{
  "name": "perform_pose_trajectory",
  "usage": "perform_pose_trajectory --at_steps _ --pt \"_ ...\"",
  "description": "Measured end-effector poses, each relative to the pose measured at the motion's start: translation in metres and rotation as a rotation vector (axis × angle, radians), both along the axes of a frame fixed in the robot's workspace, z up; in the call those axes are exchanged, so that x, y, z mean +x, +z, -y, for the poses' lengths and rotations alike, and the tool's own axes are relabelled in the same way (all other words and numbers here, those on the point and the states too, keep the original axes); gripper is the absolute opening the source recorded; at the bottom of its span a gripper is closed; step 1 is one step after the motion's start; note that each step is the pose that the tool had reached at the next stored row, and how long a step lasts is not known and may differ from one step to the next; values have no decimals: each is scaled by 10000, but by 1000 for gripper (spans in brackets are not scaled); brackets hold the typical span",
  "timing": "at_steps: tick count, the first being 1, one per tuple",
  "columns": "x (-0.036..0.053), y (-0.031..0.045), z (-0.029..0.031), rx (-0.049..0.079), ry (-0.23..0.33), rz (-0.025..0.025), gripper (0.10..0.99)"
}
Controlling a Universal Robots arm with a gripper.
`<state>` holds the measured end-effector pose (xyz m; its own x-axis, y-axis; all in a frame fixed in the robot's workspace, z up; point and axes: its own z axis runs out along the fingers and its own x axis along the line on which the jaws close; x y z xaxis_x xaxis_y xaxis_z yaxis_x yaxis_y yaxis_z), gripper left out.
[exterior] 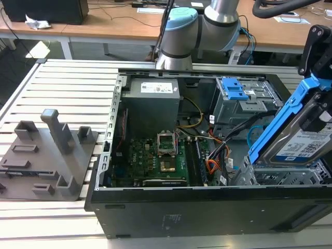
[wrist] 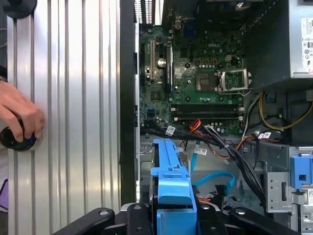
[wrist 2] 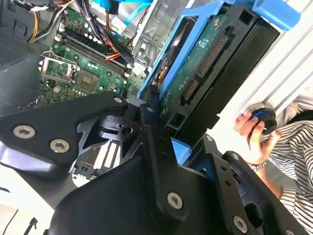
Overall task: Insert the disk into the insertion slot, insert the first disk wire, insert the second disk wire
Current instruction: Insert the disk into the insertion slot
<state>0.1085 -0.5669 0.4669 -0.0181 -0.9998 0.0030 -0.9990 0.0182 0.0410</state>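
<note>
While the gripper [wrist: 174,216] is holding the disk [exterior: 303,137] with its fingers closed against the two sides of the blue carrier, you are looking at a drive that is tilted, not flat. In the exterior view its long axis is running steeply from a low end near the middle of the case up toward the exterior view's right, where the black gripper is clasping the high end. The white-labelled face is facing upward and toward the camera. In the second wrist view the opposite face, with its green circuit board, is showing beside the black fingers [wrist 2: 152,122].

The low end is pointing down at the mouth of the insertion slot [exterior: 277,179], the low grey perforated cage in the case's near corner at the exterior view's right. You cannot tell whether the carrier is touching the cage's rim. Most of the disk is standing above the cage, outside it.

The second disk wire [exterior: 252,134] is curling loose in a light-blue loop just beside the disk's low end, between it and the taller grey bay [exterior: 236,104] with the blue latch. In the first wrist view this loop is lying beside the carrier's edge, near a bundle of black cables [wrist: 234,152].

The open computer case [exterior: 155,218] is lying on a slatted metal table [exterior: 67,83], with a grey fixture [exterior: 57,150] beside it at the exterior view's left. A person's hand [wrist: 19,115] is resting on a dark round knob [wrist: 14,141] on the table beside the case.
</note>
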Motion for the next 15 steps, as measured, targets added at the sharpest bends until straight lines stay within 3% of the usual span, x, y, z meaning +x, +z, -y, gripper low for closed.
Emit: perform_pose_trajectory --at_steps 3,7,10,15 --pt "101 -11 -57 0 0 -1 365" --pt "134 -85 -66 53 3 -24 365" --pt "142 -133 -103 168 78 -26 365" --pt "167 -179 -141 210 172 -28 365"
